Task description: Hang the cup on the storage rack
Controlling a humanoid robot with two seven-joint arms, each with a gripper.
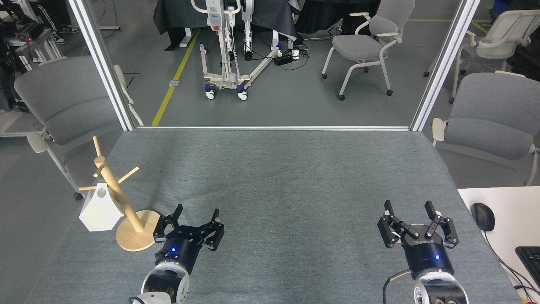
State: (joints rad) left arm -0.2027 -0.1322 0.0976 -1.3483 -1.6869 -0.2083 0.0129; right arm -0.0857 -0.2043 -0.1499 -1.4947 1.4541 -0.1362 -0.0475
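Left gripper [197,219] is open and empty, just right of the rack's base; right gripper [413,218] is open too, well apart. The cup [99,209] hangs on a peg of the rack [116,198], up-left of the left gripper.

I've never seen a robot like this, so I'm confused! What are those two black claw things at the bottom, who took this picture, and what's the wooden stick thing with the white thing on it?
The picture comes from a camera in the robot's own head, looking down at a grey table. The black claws are its two hands, called grippers: the left gripper and the right gripper. Both are open and hold nothing. The wooden thing is a storage rack, a pole with pegs. The white cup hangs from a peg.
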